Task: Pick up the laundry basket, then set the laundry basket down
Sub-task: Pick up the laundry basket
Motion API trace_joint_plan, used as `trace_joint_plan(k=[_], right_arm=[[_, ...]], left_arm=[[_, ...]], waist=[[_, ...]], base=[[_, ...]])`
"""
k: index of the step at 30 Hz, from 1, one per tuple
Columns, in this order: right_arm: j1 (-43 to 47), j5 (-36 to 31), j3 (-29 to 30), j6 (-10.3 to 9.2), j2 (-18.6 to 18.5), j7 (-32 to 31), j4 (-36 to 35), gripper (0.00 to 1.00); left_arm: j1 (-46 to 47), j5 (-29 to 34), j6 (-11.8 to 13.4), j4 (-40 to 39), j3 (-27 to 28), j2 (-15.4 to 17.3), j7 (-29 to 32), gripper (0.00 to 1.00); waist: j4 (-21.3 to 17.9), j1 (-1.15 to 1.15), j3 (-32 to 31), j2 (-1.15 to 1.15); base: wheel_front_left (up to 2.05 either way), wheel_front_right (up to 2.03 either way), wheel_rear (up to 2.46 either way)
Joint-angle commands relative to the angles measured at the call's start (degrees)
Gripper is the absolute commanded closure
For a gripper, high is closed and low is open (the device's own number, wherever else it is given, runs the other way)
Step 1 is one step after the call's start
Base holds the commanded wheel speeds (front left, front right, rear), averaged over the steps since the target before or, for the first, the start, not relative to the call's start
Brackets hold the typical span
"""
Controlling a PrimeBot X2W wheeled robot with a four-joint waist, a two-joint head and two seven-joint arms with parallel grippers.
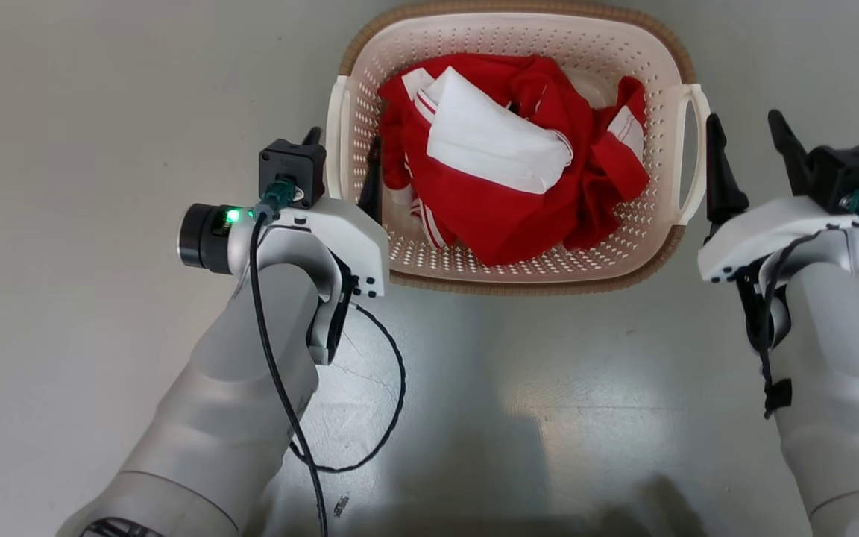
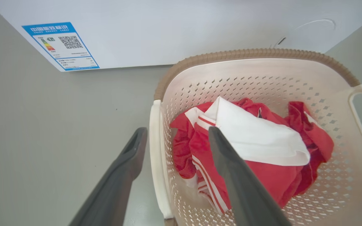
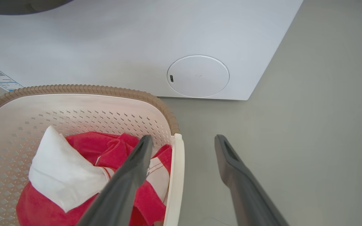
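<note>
Beneath the red-and-white clothing [image 1: 504, 164], much of the laundry basket [image 1: 519, 33] floor.

Bright even light, glare on floor [image 1: 571, 403], soft shadows

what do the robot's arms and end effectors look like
The left end effector and right end effector have long dark tapered fingers. Pale grey forearms, white wrist housings, black camera blocks with teal plugs, black cables. Green light on left wrist.

Here's the laundry basket [image 1: 519, 37] on the floor [image 1: 101, 112] dead ahead, clothing [image 1: 504, 186] heaped inside it, left hand [image 1: 344, 145] straddling the left handle [image 1: 334, 112], one finger in, one out, right hand [image 1: 744, 119] just beside the right handle [image 1: 698, 97], appliance [image 3: 137, 37] behind the basket.
</note>
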State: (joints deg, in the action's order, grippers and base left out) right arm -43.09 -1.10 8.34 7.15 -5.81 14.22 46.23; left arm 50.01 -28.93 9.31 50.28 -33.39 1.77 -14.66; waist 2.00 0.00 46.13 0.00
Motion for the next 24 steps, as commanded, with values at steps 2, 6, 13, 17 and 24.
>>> trace_joint_plan(k=[2, 6, 13, 17, 24], right_arm=[[-0.1, -0.5, -0.7, 0.34, 1.0, 0.8, -0.6, 0.00], [-0.5, -0.3, -0.7, 0.34, 1.0, 0.8, -0.7, 0.00], [-1.5, -0.3, -0.8, 0.34, 0.3, 0.8, -0.3, 0.00], [-2.3, -0.4, -0.9, 0.34, 0.0, 0.8, 0.0, 0.00], [-4.3, -0.9, -1.3, 0.34, 0.1, 0.8, 1.2, 0.00]], left_arm=[[1.0, -0.3, 1.3, 0.2, 0.9, 1.1, -0.3, 0.00], [2.5, -0.3, 1.7, 1.8, 1.0, 1.1, -0.3, 0.00], [4.9, -0.6, 1.9, 3.5, 1.7, 1.1, -0.3, 0.00], [6.1, -0.3, 1.8, 3.6, 2.4, 1.1, -0.3, 0.00], [8.0, 0.0, 1.7, 4.9, 2.2, 1.1, -0.3, 0.00]], waist=[[-0.2, 0.00, 0.5, 0.00], [-0.5, 0.00, 2.1, 0.00], [-0.2, 0.00, 5.0, 0.00], [0.2, 0.00, 6.6, 0.00], [0.7, 0.00, 8.9, 0.00]], base=[[0.00, 0.00, 0.00], [0.00, 0.00, 0.00], [0.00, 0.00, 0.00], [0.00, 0.00, 0.00], [0.00, 0.00, 0.00]])
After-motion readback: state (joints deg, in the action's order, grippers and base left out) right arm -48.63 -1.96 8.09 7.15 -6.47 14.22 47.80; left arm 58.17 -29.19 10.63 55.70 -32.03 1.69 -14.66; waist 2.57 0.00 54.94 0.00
